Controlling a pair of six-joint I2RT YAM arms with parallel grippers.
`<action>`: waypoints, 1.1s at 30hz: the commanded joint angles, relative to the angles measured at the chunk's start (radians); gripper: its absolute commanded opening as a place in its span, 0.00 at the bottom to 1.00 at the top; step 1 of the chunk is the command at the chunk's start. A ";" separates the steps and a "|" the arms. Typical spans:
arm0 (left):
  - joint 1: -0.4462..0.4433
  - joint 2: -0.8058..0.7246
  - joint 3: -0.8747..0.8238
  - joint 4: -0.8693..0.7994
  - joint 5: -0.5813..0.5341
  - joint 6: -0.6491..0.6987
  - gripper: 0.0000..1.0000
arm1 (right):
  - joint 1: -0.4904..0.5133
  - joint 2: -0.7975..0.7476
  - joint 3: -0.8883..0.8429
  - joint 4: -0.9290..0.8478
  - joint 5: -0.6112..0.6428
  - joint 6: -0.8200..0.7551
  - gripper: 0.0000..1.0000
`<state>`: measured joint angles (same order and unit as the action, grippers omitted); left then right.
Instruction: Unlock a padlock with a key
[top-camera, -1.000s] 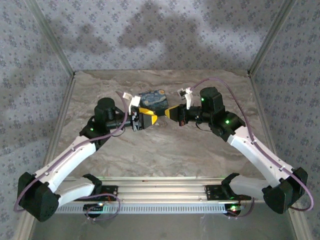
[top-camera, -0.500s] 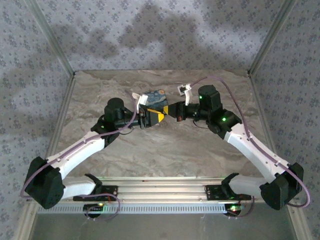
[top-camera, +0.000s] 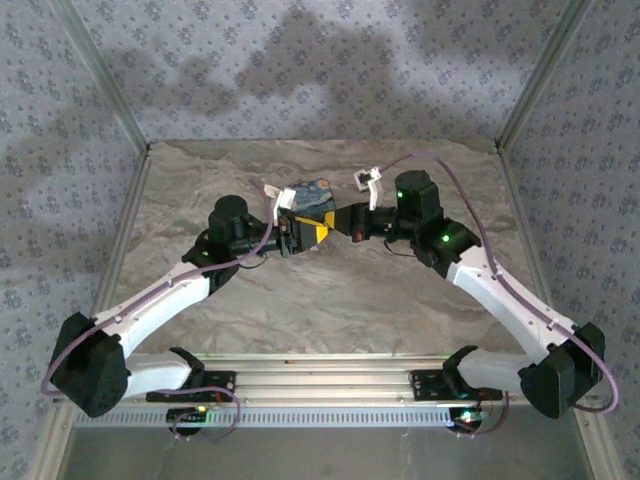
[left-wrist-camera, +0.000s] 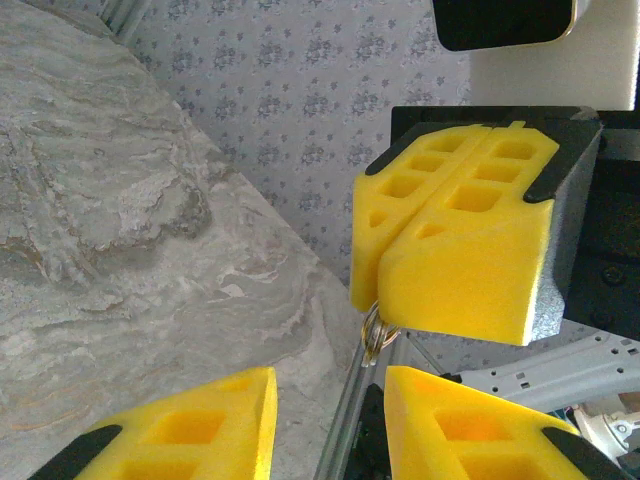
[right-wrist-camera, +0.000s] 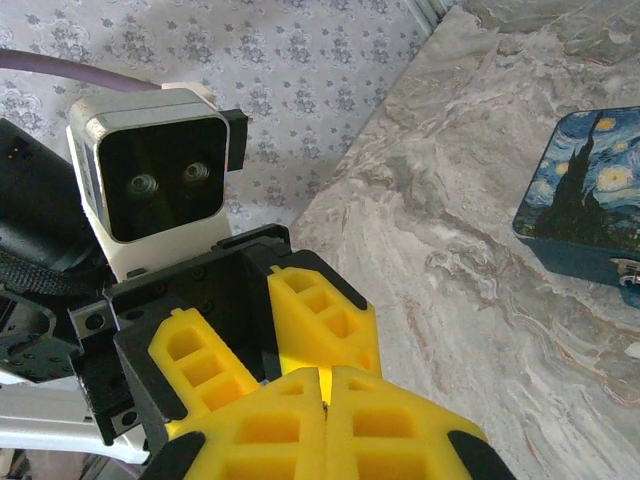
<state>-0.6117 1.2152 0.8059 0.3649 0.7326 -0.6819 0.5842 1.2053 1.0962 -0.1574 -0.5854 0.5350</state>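
Facing each other tip to tip just on the near side of the blue box (top-camera: 305, 195), the two tools meet on a line that runs left to right across the worktop (top-camera: 330, 310), and the coming move turns on that line. The right tool (top-camera: 346, 222) is pinched fully shut, and a small metal key ring (left-wrist-camera: 373, 337) pokes out beneath the seam of its tips. The key itself is hidden, though I judge it is clamped there with its long axis along the same line. The left tool (top-camera: 312, 233) stands part open, its yellow pads (left-wrist-camera: 200, 425) apart with nothing visibly held in the gap. Seen from its own wrist, the closed right tips sit just beyond that gap and a little off its centre. Where the padlock lies I cannot tell: its yellow and black would blend into the cluster where the tools meet, so neither arm can be called nearer. Both arms reach forward and inward, forearms slanting towards the middle, wrists turned so that the tools point at each other.
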 joint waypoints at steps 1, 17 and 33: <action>-0.003 0.004 0.049 0.046 0.014 0.012 0.34 | 0.004 0.011 -0.006 0.028 -0.028 0.012 0.00; -0.001 0.004 0.034 0.054 0.006 0.018 0.00 | 0.022 0.024 -0.001 0.035 -0.023 0.033 0.14; 0.035 -0.065 -0.019 0.053 -0.002 0.024 0.00 | -0.050 -0.049 -0.029 0.071 -0.029 0.143 0.43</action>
<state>-0.5823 1.1721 0.7807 0.3939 0.7139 -0.6762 0.5438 1.1748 1.0828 -0.1154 -0.5911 0.6395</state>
